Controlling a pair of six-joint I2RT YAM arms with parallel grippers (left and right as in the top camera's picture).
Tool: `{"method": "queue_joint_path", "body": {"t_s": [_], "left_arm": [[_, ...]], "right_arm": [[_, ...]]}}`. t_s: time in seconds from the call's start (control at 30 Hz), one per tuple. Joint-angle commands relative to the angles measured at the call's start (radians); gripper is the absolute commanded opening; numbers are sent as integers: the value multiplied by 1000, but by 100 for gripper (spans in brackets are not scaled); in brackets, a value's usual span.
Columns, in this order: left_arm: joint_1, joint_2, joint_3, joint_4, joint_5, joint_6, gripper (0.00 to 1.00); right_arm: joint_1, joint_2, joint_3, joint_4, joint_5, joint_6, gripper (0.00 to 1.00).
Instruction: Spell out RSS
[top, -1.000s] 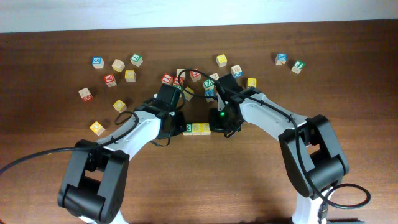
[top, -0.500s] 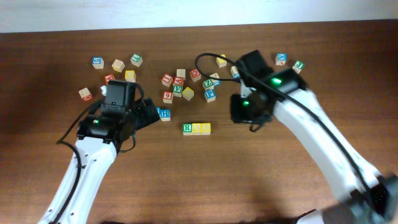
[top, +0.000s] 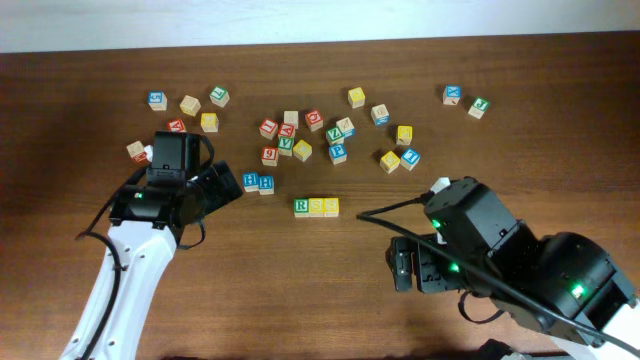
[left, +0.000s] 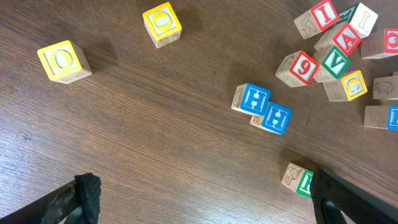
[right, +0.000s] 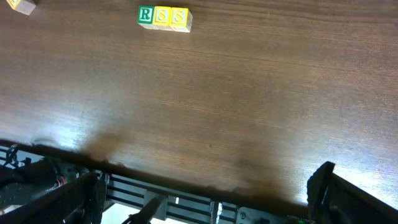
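The R cube (top: 301, 207) with its green letter and two yellow S cubes (top: 316, 207) (top: 331, 207) lie touching in a row mid-table, reading RSS. The right wrist view shows the same row at its top, R (right: 145, 15) then the S cubes (right: 162, 17) (right: 180, 18). In the left wrist view only a corner of the R cube (left: 297, 180) shows beside the right finger. My left gripper (top: 225, 185) (left: 202, 199) is open and empty, left of the row. My right gripper (top: 405, 268) (right: 208, 193) is open and empty, near the table's front edge.
Two blue H cubes (top: 251, 182) (top: 266, 183) sit just left of the row, close to my left fingers. Several loose letter cubes (top: 300, 135) are scattered across the back half of the table. The table's front edge (right: 186, 177) runs under my right gripper.
Both arms have pulled away from the RSS row: the left to the left, the right back toward the front right. Both grippers have opened. The row stays in place.
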Motion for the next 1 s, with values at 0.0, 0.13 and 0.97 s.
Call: {"method": "queue_joint_path", "body": {"t_s": [0.0,0.13,0.97], "left_arm": [[5,-14,7,-2,-8,6,99],[3,-13,7,-2,-7,6,99],[4,-13,7,-1,-8,6,99]], "right_arm": [[10,25,-8,3,0,12,98],[10,82,-8,3,0,12,98],[-665,-959,-1018,952,-127,-363,98]]}}
